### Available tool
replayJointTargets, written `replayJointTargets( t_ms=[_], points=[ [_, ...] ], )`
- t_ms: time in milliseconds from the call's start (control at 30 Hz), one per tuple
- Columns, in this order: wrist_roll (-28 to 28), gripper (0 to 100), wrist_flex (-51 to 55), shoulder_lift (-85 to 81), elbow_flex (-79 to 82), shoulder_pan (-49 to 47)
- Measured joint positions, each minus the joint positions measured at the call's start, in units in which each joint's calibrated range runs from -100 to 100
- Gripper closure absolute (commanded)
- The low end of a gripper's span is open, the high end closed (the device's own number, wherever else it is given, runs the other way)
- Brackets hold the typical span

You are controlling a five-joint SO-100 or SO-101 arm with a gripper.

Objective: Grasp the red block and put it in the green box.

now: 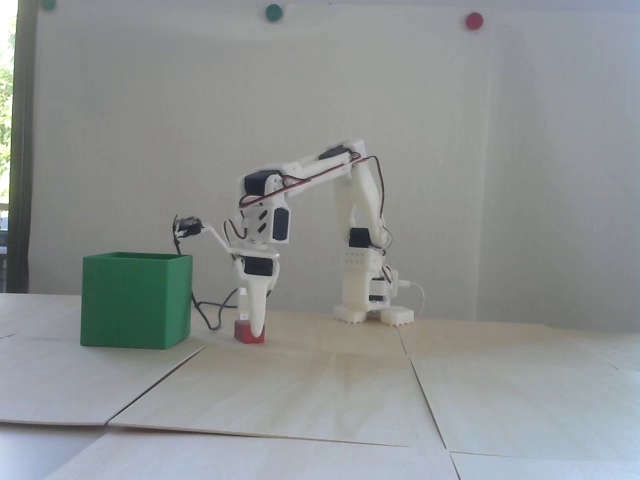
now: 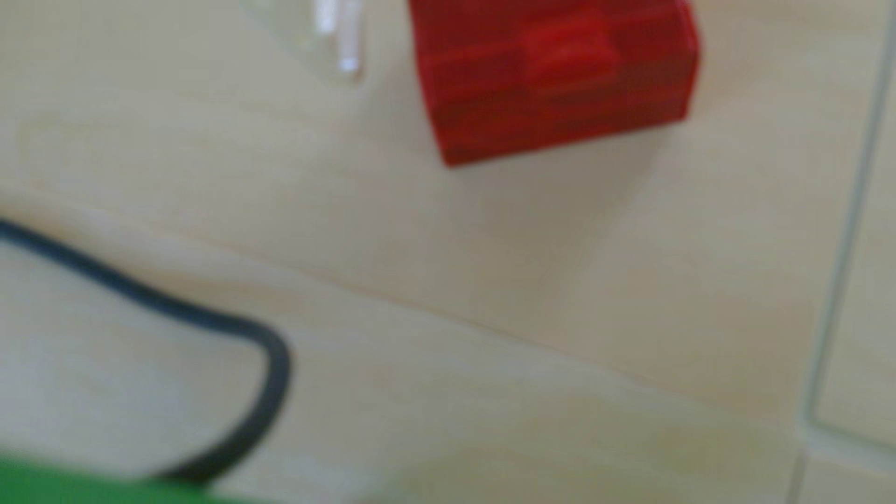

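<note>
Looks like a hobby/lab bench setup in a plain room: 3D-printed white arm (image 1: 310,235) on pale plywood sheets (image 1: 320,380), bare white wall (image 1: 450,150) with colored dots (image 1: 273,12), window (image 1: 6,100) on the left.

Pale wooden table (image 1: 320,395), built from panels, seams showing between them. Green box (image 1: 135,300) sitting on it at the left of the fixed view. Red block (image 1: 246,332) resting on the surface just right of the box, apart from it. Dark cable (image 1: 212,320) looping onto the wood between them. White arm base (image 1: 372,314) standing farther back, right.
</note>
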Motion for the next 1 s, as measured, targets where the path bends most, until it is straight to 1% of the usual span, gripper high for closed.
replayJointTargets(
  t_ms=[200, 267, 367, 533, 633, 700, 733, 767, 833, 1000],
  points=[
    [0.21, 55, 0.0, 0.0, 0.0, -0.38],
    [0.21, 59, 0.0, 0.0, 0.0, -0.46],
    [0.21, 67, 0.0, 0.0, 0.0, -0.46],
    [0.21, 77, 0.0, 0.0, 0.0, -0.46],
    [0.21, 84, 0.0, 0.0, 0.0, -0.46],
    [0.21, 92, 0.0, 0.0, 0.0, -0.46],
    [0.21, 98, 0.0, 0.0, 0.0, -0.46],
    [0.21, 99, 0.0, 0.0, 0.0, -0.46],
    [0.21, 97, 0.0, 0.0, 0.0, -0.53],
    [0.21, 98, 0.0, 0.0, 0.0, -0.53]
  ],
)
